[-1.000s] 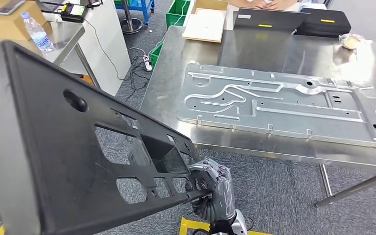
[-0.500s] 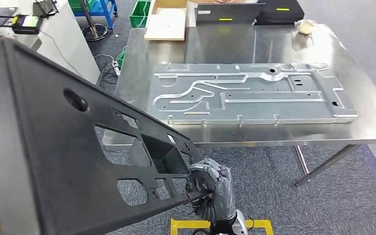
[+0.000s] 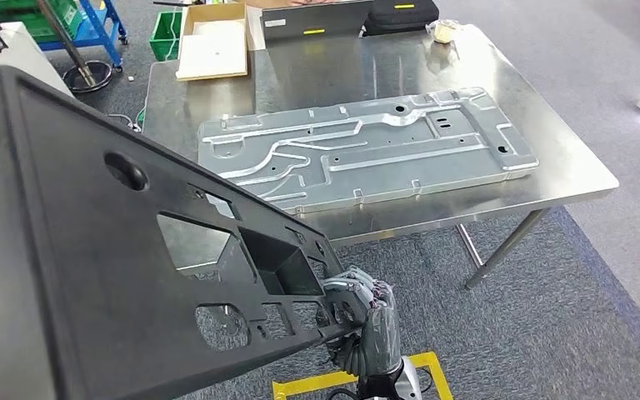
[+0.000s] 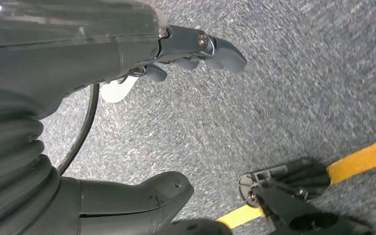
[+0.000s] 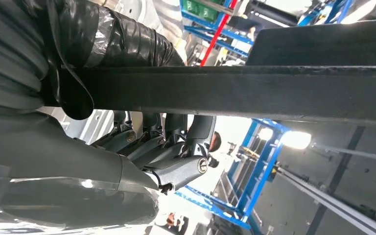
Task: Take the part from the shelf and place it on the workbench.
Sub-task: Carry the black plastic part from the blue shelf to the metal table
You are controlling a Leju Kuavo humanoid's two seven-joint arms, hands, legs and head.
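In the head view we see our right robot hand (image 3: pixel 360 321) gripping the lower corner of a large black plastic panel (image 3: pixel 108 275), the part with several rectangular cutouts and one round hole, its fingers wrapped over the panel's rim. The panel is held tilted in the air in front of our body, off the counter, and it covers the left half of that view. In the right wrist view the same panel's edge (image 5: pixel 235 90) crosses the picture as a dark bar with the fingers (image 5: pixel 166 147) curled around it. Beyond the panel stands the stainless steel counter (image 3: pixel 567 179), and on it lies a long stamped sheet-metal plate (image 3: pixel 367 146) with ribs and small holes, flat and a little askew to the counter's edges. At the counter's far side we see a flat cardboard box (image 3: pixel 211 37), a dark case (image 3: pixel 400 14) and an open laptop beside it. Yellow tape (image 3: pixel 358 382) marks the grey carpet near our feet. In the left wrist view our left robot hand (image 4: pixel 142 122) hangs over the carpet, holding nothing, fingers (image 4: pixel 210 46) apart from the thumb.
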